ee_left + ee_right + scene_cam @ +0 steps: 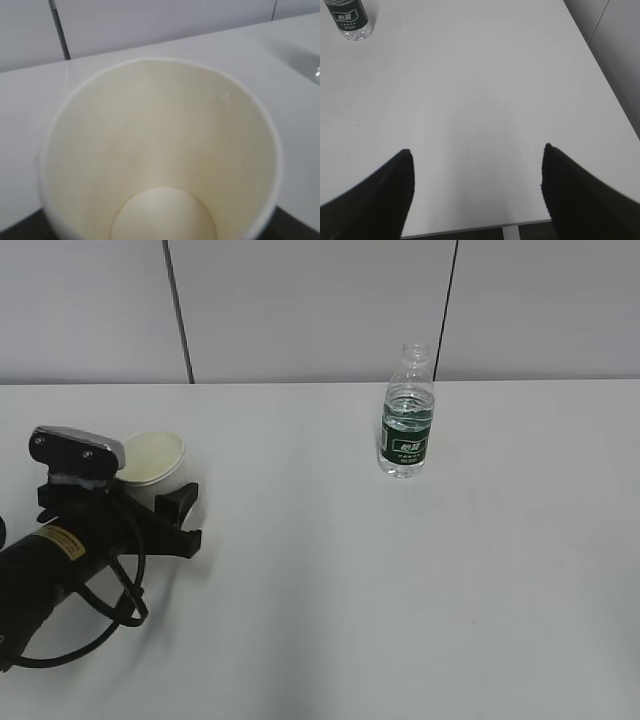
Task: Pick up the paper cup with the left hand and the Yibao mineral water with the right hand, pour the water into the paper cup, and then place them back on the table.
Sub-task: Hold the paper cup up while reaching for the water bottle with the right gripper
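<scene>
Exterior view: the paper cup [152,459] is at the left of the frame, mouth open and empty. The left hand [160,502] sits at the cup, its camera block just in front of the rim. One black finger [178,502] shows to the right of the cup wall; the other is hidden, so whether the fingers are pressed on the cup or merely around it cannot be told.

Left wrist view: the cup [160,150] fills the frame, blurred, dry inside.

The Yibao mineral water [407,415] stands upright, upper right of centre, uncapped, well apart from the cup.

Right wrist view: the right hand [477,187] hangs with fingers wide apart, holding nothing; the bottle [350,19] sits upper left.
</scene>
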